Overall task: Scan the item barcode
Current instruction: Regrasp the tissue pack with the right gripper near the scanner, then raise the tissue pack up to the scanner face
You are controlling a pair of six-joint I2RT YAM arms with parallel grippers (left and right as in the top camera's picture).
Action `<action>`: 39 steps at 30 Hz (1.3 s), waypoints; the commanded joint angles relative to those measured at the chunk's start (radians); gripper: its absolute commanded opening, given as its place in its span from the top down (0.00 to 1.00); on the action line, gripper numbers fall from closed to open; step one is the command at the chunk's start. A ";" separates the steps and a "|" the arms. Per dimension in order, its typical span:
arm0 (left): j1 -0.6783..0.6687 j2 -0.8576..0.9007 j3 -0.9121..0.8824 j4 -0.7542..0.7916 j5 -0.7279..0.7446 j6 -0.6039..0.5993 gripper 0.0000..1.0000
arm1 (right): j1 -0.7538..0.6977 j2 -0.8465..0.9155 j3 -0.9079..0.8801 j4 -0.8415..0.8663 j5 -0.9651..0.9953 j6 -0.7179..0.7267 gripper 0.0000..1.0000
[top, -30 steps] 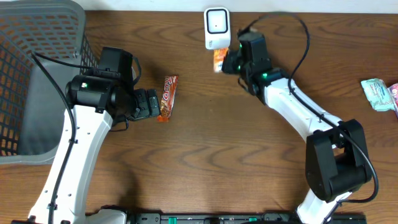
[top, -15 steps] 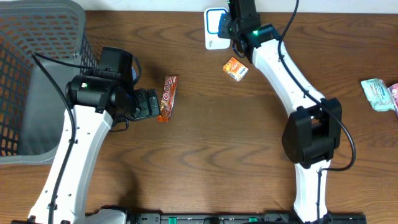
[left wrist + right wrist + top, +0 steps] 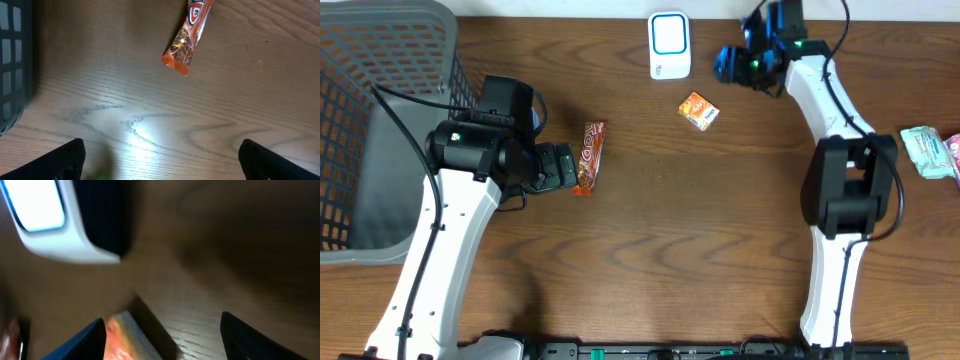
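Observation:
A small orange box [image 3: 699, 110] lies loose on the table, just in front of the white scanner [image 3: 669, 45] at the back edge. My right gripper [image 3: 732, 63] hovers to the right of the scanner, open and holding nothing. In the right wrist view, blurred, the box [image 3: 125, 340] lies beside the left finger, with the scanner [image 3: 45, 220] at the upper left. An orange-brown candy bar [image 3: 589, 157] lies left of centre. My left gripper [image 3: 558, 167] stands open right beside it. In the left wrist view the bar [image 3: 187, 37] lies ahead of the wide-open gripper [image 3: 162, 165].
A grey mesh basket [image 3: 370, 110] fills the far left, and its wall [image 3: 12, 60] shows at the left wrist view's edge. Pale green and pink packets [image 3: 930, 152] lie at the right edge. Bare wood spreads across the middle and front.
My right gripper opened, holding nothing; the orange box lies on the table. The right arm swung from the scanner toward the back right. The left arm stayed still.

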 commanded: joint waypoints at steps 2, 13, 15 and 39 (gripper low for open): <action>-0.001 0.003 0.003 -0.005 -0.006 -0.012 0.02 | 0.000 0.105 0.012 -0.018 -0.275 -0.116 0.31; -0.001 0.003 0.003 -0.005 -0.006 -0.012 0.02 | 0.011 0.212 0.012 -0.056 -0.346 -0.206 0.36; -0.001 0.003 0.003 -0.005 -0.006 -0.013 0.02 | 0.008 0.204 0.013 -0.099 -0.330 -0.258 0.40; -0.001 0.003 0.003 -0.006 -0.006 -0.012 0.02 | 0.062 0.114 0.123 -0.278 0.010 -0.203 0.99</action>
